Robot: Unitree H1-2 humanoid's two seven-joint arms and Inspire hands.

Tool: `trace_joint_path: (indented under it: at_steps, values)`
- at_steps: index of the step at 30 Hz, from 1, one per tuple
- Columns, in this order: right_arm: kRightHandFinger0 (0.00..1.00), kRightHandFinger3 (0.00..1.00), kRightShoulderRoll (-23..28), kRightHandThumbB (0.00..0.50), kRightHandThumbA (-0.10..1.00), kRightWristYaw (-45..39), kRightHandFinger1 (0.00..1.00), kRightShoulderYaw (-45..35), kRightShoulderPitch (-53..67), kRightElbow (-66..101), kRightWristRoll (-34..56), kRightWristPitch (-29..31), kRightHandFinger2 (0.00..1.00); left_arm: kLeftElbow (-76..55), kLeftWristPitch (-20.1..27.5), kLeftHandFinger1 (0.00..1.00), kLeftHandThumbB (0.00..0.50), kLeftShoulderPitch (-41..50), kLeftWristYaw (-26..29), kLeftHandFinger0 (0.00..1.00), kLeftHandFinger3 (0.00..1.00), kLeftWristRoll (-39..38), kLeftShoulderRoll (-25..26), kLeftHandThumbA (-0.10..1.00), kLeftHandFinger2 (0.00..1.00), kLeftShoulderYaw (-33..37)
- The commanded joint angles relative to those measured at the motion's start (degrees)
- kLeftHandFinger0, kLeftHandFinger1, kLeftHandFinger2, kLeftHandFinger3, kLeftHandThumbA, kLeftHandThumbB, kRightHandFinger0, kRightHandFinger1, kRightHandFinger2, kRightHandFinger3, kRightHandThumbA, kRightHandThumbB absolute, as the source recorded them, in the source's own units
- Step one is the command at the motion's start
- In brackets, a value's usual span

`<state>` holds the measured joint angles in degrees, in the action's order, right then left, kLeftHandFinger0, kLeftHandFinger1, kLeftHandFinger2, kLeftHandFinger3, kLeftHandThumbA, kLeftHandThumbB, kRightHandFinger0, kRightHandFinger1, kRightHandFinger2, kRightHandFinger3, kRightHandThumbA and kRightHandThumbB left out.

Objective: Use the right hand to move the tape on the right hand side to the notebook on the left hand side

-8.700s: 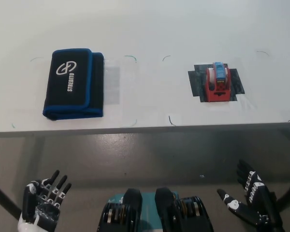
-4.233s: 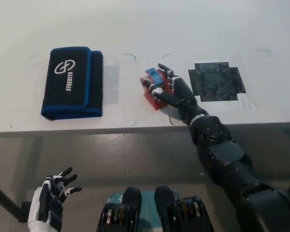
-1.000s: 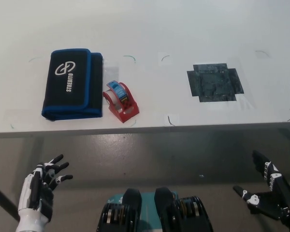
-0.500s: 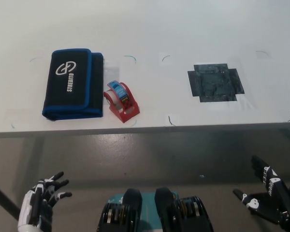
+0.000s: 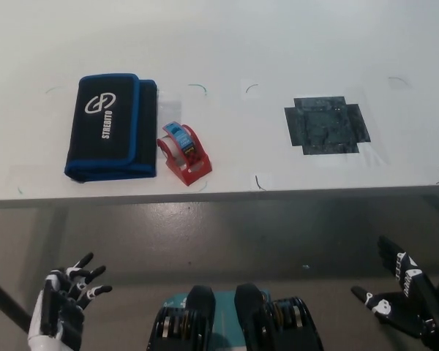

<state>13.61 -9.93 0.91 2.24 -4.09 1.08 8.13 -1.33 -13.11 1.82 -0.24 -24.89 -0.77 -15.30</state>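
Just beside the black fabric notebook case with blue edging (image 5: 110,126), on its right edge and apparently touching it, sits the red tape dispenser with its blue-labelled roll (image 5: 184,153), so the move looks finished or nearly so. The black right hand (image 5: 404,296) hangs empty with fingers spread below the white tabletop (image 5: 227,44), the white left hand (image 5: 62,311) likewise empty; if stacking is wanted, regrip the dispenser's sides and lift clear of the edging. Right of the notebook lies a dark taped patch (image 5: 326,124), and grey floor shows below
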Motion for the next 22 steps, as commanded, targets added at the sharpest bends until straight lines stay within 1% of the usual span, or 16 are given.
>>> trace_joint_path:
  at_steps: [1, 3, 4, 5, 6, 7, 8, 11, 12, 13, 14, 15, 16, 19, 20, 22]
  values:
    - [1.0, 1.0, -0.06, 0.334, 0.88, -0.58, 1.0, -0.52, -0.64, 1.51, 1.66, -1.24, 1.0, -1.76, -2.53, 0.6, 0.026, -0.91, 0.32, 0.49, 0.85, -3.14, -0.37, 0.86, 0.71, -0.98]
    - [1.0, 1.0, -0.04, 0.328, 0.89, -0.22, 1.0, -0.44, -0.61, 1.43, 0.94, -1.0, 1.0, -1.72, -2.53, 0.54, 0.045, -0.88, -0.04, 0.45, 0.78, -3.3, -0.35, 0.82, 0.64, -1.11]
    - [1.0, 1.0, 0.04, 0.317, 0.89, -0.28, 1.0, -0.37, -0.61, 1.43, 0.84, -0.9, 1.0, -1.64, -2.56, 0.49, 0.036, -0.91, -0.09, 0.42, 0.69, -3.28, -0.31, 0.8, 0.56, -1.13]
    - [1.0, 1.0, 0.1, 0.317, 0.88, -0.57, 1.0, -0.35, -0.62, 1.41, 1.21, -0.93, 1.0, -1.51, -2.63, 0.39, 0.049, -0.96, -0.02, 0.32, 0.6, -3.0, -0.18, 0.77, 0.48, -1.06]
    - [1.0, 1.0, 0.02, 0.317, 0.88, -0.52, 1.0, -0.41, -0.61, 1.4, 1.31, -1.01, 1.0, -1.43, -2.64, 0.31, 0.052, -1.0, 0.23, 0.27, 0.53, -2.55, -0.15, 0.75, 0.41, -0.97]
    - [1.0, 1.0, 0.12, 0.325, 0.89, -0.5, 1.0, -0.31, -0.56, 1.61, 0.99, -1.04, 1.0, -1.36, -2.65, 0.23, 0.05, -1.0, 0.22, 0.23, 0.42, -2.52, -0.12, 0.73, 0.3, -0.94]
    - [1.0, 1.0, 0.1, 0.32, 0.89, -0.47, 1.0, -0.31, -0.54, 1.65, 0.96, -0.84, 1.0, -1.24, -2.52, 0.16, 0.051, -1.02, 0.2, 0.19, 0.33, -2.41, -0.11, 0.69, 0.24, -0.91]
    - [1.0, 1.0, 0.07, 0.328, 0.89, -0.4, 1.0, -0.32, -0.59, 1.57, 0.88, -0.8, 1.0, -1.12, -2.32, 0.12, 0.067, -1.1, 0.47, 0.16, 0.21, -1.86, -0.11, 0.66, 0.26, -0.82]
    - [1.0, 1.0, 0.13, 0.328, 0.89, -0.39, 1.0, -0.27, -0.74, 1.32, 0.7, -0.46, 1.0, -1.03, -2.22, 0.12, 0.083, -1.2, 0.65, 0.16, 0.13, -1.63, -0.16, 0.66, 0.26, -0.81]
    - [1.0, 1.0, 0.13, 0.327, 0.89, -0.39, 1.0, -0.27, -0.74, 1.32, 0.7, -0.46, 1.0, -1.03, -2.23, 0.14, 0.093, -1.2, 0.65, 0.17, 0.12, -1.62, -0.17, 0.65, 0.3, -0.81]
    - [1.0, 1.0, 0.19, 0.313, 0.89, -0.58, 1.0, -0.34, -0.78, 0.97, 1.04, -0.47, 1.0, -1.31, -2.4, 0.21, 0.101, -1.12, 0.85, 0.2, 0.05, -1.31, -0.14, 0.67, 0.4, -0.7]
    - [1.0, 1.0, 0.2, 0.313, 0.89, -0.6, 1.0, -0.34, -0.78, 0.94, 1.08, -0.46, 1.0, -1.34, -2.42, 0.23, 0.105, -1.11, 0.87, 0.22, 0.04, -1.28, -0.14, 0.67, 0.43, -0.69]
    - [1.0, 1.0, -0.03, 0.34, 0.89, -0.25, 1.0, -0.38, -1.07, 0.68, 0.81, -0.46, 1.0, -1.44, -2.39, 0.27, 0.089, -1.2, 1.04, 0.24, 0.03, -1.02, -0.03, 0.69, 0.45, -0.71]
    - [1.0, 1.0, -0.13, 0.336, 0.89, -0.21, 1.0, -0.36, -1.09, 0.92, 0.83, -0.66, 1.0, -1.59, -2.85, 0.39, 0.068, -1.25, 1.12, 0.35, 0.03, -1.36, -0.09, 0.69, 0.52, -0.92]
    - [1.0, 1.0, -0.14, 0.335, 0.88, -0.33, 1.0, -0.36, -1.01, 1.29, 1.04, -1.01, 1.0, -1.7, -3.13, 0.45, 0.05, -1.23, 1.13, 0.4, 0.04, -1.39, -0.08, 0.71, 0.57, -0.91]
    - [1.0, 1.0, -0.1, 0.335, 0.88, -0.46, 1.0, -0.36, -1.04, 1.19, 1.16, -0.99, 1.0, -1.68, -3.09, 0.48, 0.033, -1.25, 1.12, 0.43, 0.03, -1.27, -0.05, 0.71, 0.58, -0.88]
